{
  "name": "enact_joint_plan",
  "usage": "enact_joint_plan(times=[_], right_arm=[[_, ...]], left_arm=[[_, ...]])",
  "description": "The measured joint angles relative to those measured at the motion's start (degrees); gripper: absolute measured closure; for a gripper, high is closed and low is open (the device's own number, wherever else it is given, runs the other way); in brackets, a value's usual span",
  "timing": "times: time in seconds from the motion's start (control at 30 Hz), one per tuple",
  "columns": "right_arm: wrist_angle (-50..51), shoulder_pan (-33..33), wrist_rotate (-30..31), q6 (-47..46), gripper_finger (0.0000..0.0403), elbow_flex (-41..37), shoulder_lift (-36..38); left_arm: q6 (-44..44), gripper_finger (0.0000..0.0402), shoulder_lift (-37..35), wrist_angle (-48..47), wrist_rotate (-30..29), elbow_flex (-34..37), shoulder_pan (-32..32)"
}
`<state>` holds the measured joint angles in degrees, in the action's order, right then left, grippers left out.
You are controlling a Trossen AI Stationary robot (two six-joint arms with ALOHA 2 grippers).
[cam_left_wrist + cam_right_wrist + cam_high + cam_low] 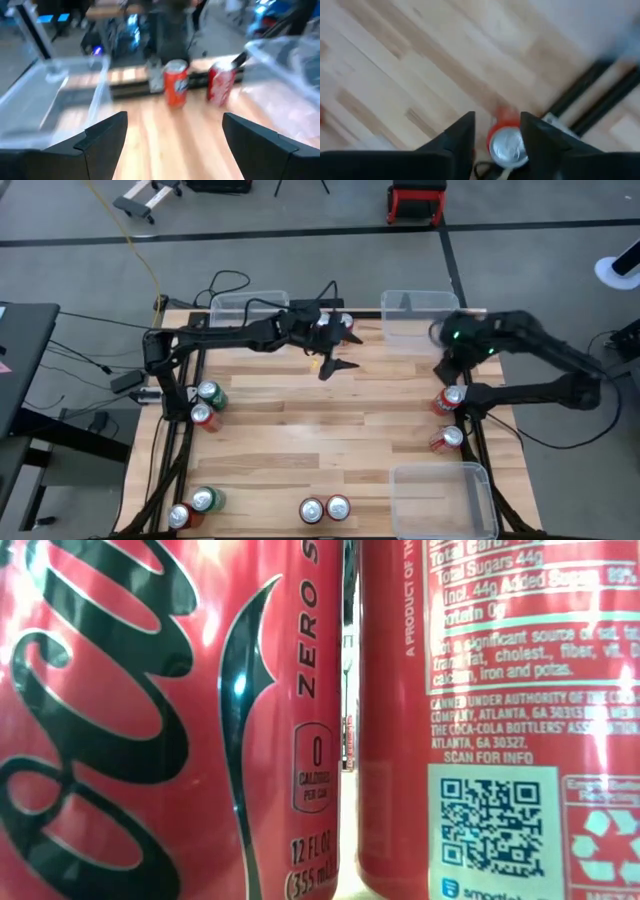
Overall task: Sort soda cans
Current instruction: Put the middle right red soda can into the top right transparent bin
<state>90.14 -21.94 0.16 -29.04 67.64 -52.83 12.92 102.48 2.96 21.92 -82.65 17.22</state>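
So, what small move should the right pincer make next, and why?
Probably lower the right pincer to the red can. The right wrist view shows the can's silver top between the two fingers, with small gaps on either side, so it looks bracketed but is still well below them. Closing before the fingers reach it would not grip the can.

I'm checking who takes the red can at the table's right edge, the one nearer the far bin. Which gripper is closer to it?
Right. The right gripper is still well above that red can; the left gripper hangs open over the table's far middle, well away.
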Motion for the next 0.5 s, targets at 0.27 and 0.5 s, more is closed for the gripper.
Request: enact_joint_plan(times=[0.27, 0.5], right_arm=[[0.0, 5.1, -1.1, -11.5, 0.0389, -13.4, 6.1], [0.0, 9.5, -1.9, -18.9, 0.0385, -16.0, 10.2]], left_arm=[[1.9, 0.0079, 0.0, -5.0, -0.6, 0.0, 0.1], [2.5, 0.0079, 0.0, -4.7, -0.6, 0.0, 0.1]])
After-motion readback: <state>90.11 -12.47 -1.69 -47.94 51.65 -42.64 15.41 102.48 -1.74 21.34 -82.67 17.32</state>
